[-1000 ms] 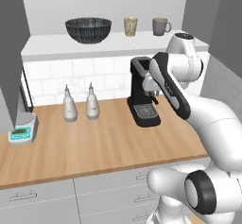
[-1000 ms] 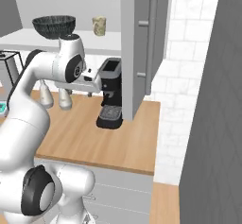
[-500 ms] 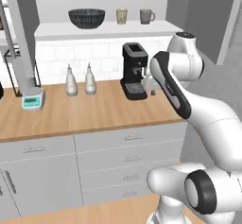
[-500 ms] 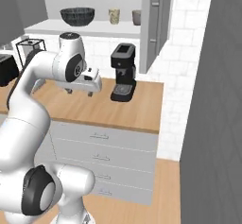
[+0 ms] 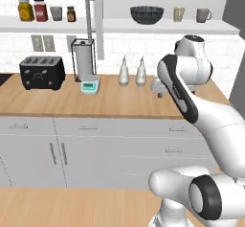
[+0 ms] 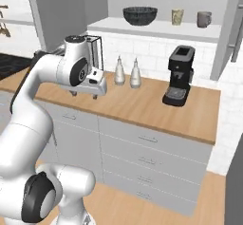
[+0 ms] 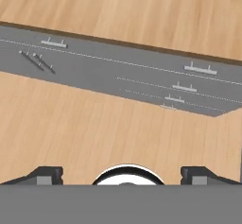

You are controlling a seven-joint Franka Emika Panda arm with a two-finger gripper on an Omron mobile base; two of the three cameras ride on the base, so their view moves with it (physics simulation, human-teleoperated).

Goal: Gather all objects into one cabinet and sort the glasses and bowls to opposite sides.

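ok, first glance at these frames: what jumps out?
The big white arm dominates, folded over the wooden counter with its end effector open and holding nothing. Next, the row on the white shelf board of the open cabinet: the wide dark bowl, then the beige cup, then a grey-brown mug. Below, the black coffee machine stands at the counter's right end.

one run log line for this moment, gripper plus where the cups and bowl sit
gripper: open, empty, over counter edge | bowl, speckled cup, mug: cabinet shelf | second mug: tiled shelf beside jars
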